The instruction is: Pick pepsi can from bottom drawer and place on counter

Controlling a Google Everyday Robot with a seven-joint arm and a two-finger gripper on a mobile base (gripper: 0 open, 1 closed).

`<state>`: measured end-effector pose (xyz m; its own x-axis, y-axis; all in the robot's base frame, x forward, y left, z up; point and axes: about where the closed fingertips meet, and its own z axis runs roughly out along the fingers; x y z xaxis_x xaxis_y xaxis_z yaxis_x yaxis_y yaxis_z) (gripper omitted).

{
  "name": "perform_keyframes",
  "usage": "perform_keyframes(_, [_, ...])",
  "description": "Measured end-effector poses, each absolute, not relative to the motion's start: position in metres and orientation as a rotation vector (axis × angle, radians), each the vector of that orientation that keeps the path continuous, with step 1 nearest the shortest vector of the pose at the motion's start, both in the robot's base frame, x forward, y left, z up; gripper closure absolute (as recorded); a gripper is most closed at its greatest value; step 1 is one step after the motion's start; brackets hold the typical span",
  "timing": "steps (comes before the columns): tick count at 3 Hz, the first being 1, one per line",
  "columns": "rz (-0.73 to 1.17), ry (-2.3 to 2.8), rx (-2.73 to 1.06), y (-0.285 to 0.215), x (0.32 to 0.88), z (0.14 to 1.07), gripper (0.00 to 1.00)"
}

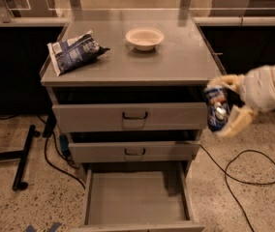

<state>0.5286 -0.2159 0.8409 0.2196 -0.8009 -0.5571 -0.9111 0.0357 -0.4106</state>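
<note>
My gripper [223, 106] is at the right of the cabinet, level with the top drawer front, and is shut on the pepsi can [217, 109], a dark blue can held between the two cream fingers. The can is in the air, just off the cabinet's right side and below the counter [176, 62]. The bottom drawer [135, 199] is pulled out, and its grey floor shows nothing on it.
A blue-and-white chip bag [73, 50] lies on the counter's left. A cream bowl [145, 37] stands at the counter's back middle. The two upper drawers [132, 116] are slightly ajar. A black cable [246, 175] loops on the floor at right; a black stand [21, 161] is at left.
</note>
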Motion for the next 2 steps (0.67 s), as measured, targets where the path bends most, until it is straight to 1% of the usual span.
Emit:
perform_keyframes(1, [0.149,1.608,-1.742,-0.176,0.572,0.921,1.00])
perform_keyframes(2, [0.141,1.702,-1.708,-0.148,0.623,0.970,1.00])
